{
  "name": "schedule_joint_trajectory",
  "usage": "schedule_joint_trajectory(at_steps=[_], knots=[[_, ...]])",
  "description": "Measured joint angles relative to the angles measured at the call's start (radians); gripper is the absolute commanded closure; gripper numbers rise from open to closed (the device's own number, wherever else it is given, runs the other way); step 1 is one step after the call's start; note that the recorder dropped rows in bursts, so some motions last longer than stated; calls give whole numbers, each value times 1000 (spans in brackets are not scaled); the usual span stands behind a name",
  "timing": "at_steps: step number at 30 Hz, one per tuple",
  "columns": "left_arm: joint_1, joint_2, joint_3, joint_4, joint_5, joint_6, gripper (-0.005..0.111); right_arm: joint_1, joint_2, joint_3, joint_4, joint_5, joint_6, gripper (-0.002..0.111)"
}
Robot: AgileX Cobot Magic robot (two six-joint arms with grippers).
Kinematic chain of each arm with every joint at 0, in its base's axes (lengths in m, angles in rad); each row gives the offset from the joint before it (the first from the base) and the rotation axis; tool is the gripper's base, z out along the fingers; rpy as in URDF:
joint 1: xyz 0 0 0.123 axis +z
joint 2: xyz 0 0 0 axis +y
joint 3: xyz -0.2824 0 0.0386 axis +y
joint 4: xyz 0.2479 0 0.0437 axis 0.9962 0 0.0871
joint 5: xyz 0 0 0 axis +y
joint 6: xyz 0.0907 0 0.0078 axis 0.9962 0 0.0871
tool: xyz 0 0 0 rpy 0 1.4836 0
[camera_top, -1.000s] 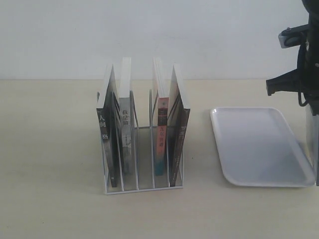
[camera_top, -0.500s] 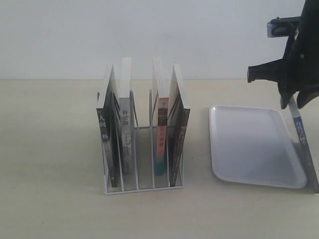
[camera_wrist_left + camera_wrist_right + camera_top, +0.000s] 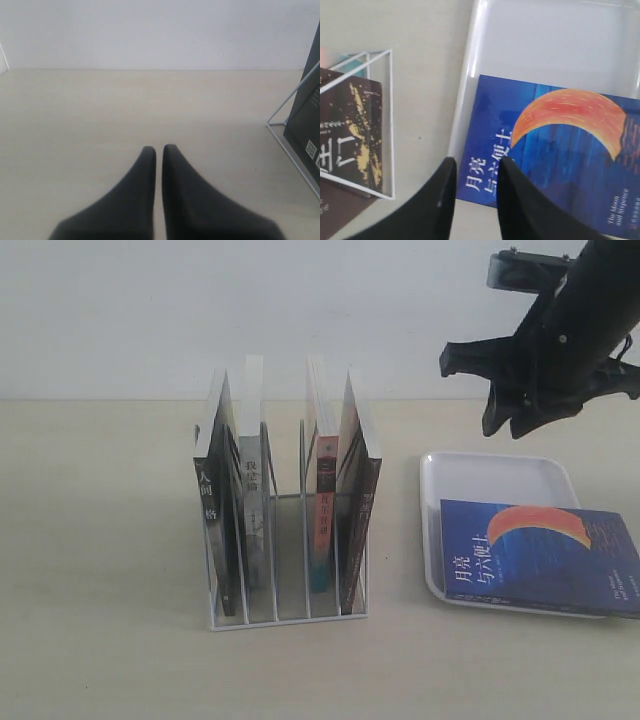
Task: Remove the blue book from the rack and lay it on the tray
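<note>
The blue book (image 3: 540, 555) lies flat, cover up, on the white tray (image 3: 495, 475); its orange crescent and white characters show. Its near edge reaches over the tray's front rim. My right gripper (image 3: 505, 428) hangs above the tray's far left part, open and empty, apart from the book. In the right wrist view the open right gripper (image 3: 477, 162) sits over the blue book's (image 3: 560, 150) corner and the tray's (image 3: 545, 40) rim. The white wire rack (image 3: 285, 617) stands left of the tray. My left gripper (image 3: 159, 148) is shut, low over bare table beside the rack (image 3: 290, 97).
Four books stay upright in the rack: black-spined ones (image 3: 212, 520) at the left and far right, a grey and a red-and-teal spine (image 3: 324, 510) between. A dark cover with gold marks (image 3: 350, 135) shows through the rack's wires (image 3: 391, 100). A pale wall stands behind.
The blue book stood on edge in the right gripper at the tray's right side; now it lies flat on the tray. The right gripper has let go and moved up and left.
</note>
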State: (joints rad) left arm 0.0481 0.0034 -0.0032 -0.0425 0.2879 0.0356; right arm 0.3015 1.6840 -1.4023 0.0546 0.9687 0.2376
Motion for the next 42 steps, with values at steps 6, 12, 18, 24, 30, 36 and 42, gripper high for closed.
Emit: schedule_joint_trajectory(at_steps=[6,12,18,24,30,36,42], knots=[[0,0,0,0,0,0,103,0,-44,0,-210,118,63,81],[0,0,0,0,0,0,103,-38,-60,15,-263,204,77,81],[0,0,0,0,0,0,103,-79,-179,209,-283,84,77,81],[0,0,0,0,0,0,103,-113,-319,467,-257,-111,79,106],[0,0,0,0,0,0,103,-113,-368,624,-286,-159,109,108],[0,0,0,0,0,0,103,-113,-349,677,-413,-201,248,108],[0,0,0,0,0,0,103,-116,-338,677,-254,-320,74,108]])
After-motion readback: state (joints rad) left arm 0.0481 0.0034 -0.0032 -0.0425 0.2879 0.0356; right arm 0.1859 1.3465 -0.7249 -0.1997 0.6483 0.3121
